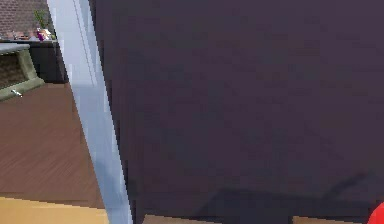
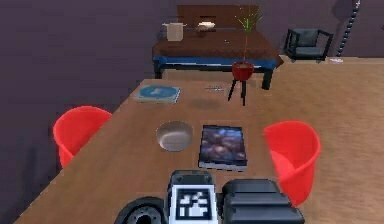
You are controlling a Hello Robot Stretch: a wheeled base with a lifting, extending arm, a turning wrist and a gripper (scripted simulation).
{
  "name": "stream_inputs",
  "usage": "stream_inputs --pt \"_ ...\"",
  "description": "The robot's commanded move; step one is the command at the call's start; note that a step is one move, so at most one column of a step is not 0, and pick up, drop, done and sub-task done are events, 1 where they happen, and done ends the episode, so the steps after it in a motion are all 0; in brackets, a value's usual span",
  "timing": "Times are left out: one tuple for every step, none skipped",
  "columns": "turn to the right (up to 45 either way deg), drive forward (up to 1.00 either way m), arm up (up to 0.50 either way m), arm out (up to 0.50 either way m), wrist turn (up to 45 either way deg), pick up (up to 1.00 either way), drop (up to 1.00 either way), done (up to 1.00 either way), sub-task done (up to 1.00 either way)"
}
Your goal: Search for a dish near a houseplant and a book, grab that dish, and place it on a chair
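A grey round dish (image 2: pixel 175 135) lies on the wooden table (image 2: pixel 120 170), just left of a dark-covered book (image 2: pixel 222 146). A houseplant (image 2: pixel 243 68) in a red pot stands on a small stand at the table's far end. Red chairs flank the table, one on the left (image 2: pixel 78 132) and one on the right (image 2: pixel 294 156). The gripper's dark body (image 2: pixel 142 213) shows at the arm side view's bottom edge, beside a white marked square (image 2: pixel 193 203). Its far end cannot be made out, so I cannot tell whether it holds anything.
A flat book with a blue round picture (image 2: pixel 157 93) lies on the table's far left. Beyond stand a blue-framed dark table (image 2: pixel 215 52) with small items and a dark armchair (image 2: pixel 308 42). In the forward view a dark wall (image 1: pixel 250 100) stands close, with a pale post (image 1: pixel 95 100) and wooden floor (image 1: pixel 40 140) at the left.
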Motion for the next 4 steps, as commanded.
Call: stream_inputs --pt "0.0 0.00 0.00 0.44 0.0 0.00 0.00 0.00 0.00" --pt "0.0 0.00 0.00 0.00 45.0 0.00 0.00 0.00 0.00" --pt "0.0 0.00 0.00 0.00 45.0 0.00 0.00 0.00 0.00" --pt "0.0 0.00 0.00 0.00 45.0 0.00 0.00 0.00 0.00"
